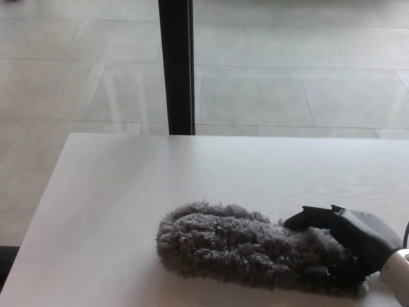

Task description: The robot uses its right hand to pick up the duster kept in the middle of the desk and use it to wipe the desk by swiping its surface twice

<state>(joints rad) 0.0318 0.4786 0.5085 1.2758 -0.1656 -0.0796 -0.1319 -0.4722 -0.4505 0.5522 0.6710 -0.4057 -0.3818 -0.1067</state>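
Observation:
A fluffy grey duster [236, 246] lies flat on the white desk [160, 173], its long side running left to right near the front edge. My right hand [342, 246] comes in from the lower right and rests over the duster's right end. Its black fingers [313, 220] curl over the top of the fluff and another finger presses in lower down, so the hand is closing on that end. The duster's handle is hidden under the hand. My left hand is out of the picture.
The desk's far edge meets a pale tiled floor behind a glass wall, with a black vertical post [176, 64] at the back. The desk's left edge [38, 211] drops to the floor.

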